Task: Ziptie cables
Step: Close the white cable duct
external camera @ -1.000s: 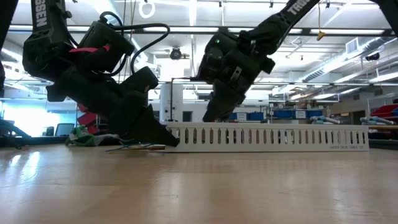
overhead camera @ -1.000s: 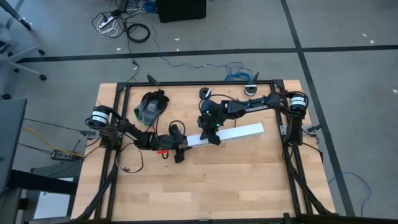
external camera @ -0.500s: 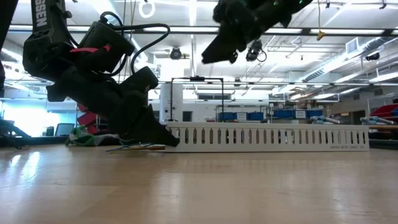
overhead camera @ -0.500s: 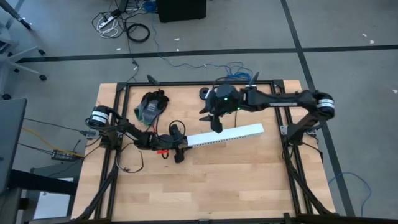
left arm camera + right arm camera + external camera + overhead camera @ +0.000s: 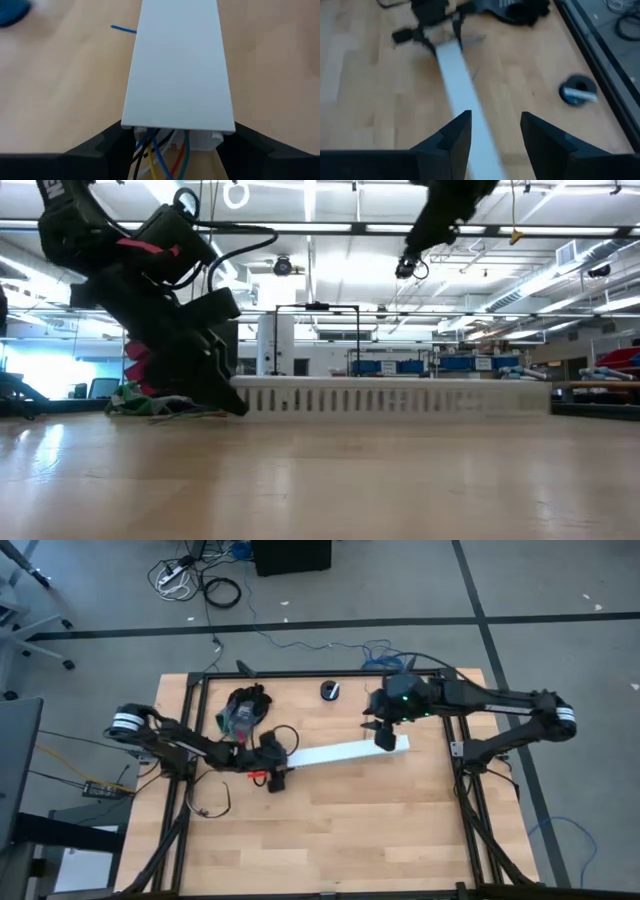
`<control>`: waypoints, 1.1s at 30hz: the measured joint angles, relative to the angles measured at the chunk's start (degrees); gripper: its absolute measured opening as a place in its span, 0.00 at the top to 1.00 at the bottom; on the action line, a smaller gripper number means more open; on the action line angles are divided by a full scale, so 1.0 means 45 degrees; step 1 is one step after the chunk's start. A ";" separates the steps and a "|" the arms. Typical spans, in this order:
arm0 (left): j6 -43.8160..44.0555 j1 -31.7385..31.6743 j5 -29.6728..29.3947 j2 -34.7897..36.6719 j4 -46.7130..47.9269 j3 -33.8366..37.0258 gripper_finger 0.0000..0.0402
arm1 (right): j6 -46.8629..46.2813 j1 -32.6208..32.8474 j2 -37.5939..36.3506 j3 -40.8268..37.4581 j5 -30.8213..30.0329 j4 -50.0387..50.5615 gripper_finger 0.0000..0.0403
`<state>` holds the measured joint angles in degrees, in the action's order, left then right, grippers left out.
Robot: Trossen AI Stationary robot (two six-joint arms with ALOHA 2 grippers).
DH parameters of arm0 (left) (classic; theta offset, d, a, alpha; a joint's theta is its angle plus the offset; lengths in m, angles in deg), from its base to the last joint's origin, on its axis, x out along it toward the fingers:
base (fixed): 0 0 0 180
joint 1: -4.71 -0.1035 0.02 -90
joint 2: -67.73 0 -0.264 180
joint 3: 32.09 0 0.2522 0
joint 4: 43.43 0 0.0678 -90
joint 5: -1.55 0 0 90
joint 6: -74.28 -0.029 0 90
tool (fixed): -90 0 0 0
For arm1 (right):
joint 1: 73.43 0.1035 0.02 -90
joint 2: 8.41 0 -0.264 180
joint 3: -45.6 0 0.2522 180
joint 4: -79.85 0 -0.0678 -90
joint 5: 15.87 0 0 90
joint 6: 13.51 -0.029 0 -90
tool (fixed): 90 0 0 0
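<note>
Left gripper (image 5: 272, 762) clamped on 9 o'clock end of white slotted duct (image 5: 345, 752), coloured wires (image 5: 156, 152) emerging. Right gripper (image 5: 385, 737) raised above 3 o'clock end, jaws released, empty.

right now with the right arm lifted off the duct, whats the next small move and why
Probably bring the right gripper back down onto the far end of the white duct: its fingers stand open above that end, while the left gripper holds the near end, where coloured wires poke out.

white duct (image 5: 340, 753) crossing mid-table, near boards seemingly bare
</note>
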<state>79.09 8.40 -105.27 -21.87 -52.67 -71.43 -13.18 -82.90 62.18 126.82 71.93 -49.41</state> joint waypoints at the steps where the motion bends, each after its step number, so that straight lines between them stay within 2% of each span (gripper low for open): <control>1: -0.0105 -0.0169 -0.0096 0.0390 0.0656 0.0015 0.41 | -0.0126 0.0072 -0.0209 0.0000 -0.0210 0.0359 0.59; 6: -0.0898 -0.1079 -0.0377 0.2237 0.3378 0.0019 0.41 | -0.0514 0.0502 -0.0915 0.0005 -0.0899 0.1360 0.59; 9: -0.2018 -0.1549 -0.0309 0.2877 0.4405 0.0019 0.41 | -0.0512 0.0739 -0.1097 0.0005 -0.1120 0.1467 0.58; 18: -0.4949 -0.2663 0.0603 0.2970 0.5422 0.0000 0.41 | -0.0398 0.1000 -0.1108 0.0010 -0.1270 0.1429 0.58; 27: -0.4696 -0.3048 0.0821 0.2968 0.5244 0.0000 0.40 | -0.0388 0.1000 -0.1108 0.0010 -0.1270 0.1426 0.55; 33: -0.4066 -0.3059 0.0449 0.2968 0.5223 0.0000 0.34 | -0.0382 0.1000 -0.1108 0.0010 -0.1265 0.1426 0.53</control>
<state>60.80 -5.36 -103.25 -8.52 -29.16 -71.43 -14.90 -78.40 57.19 126.86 66.23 -42.99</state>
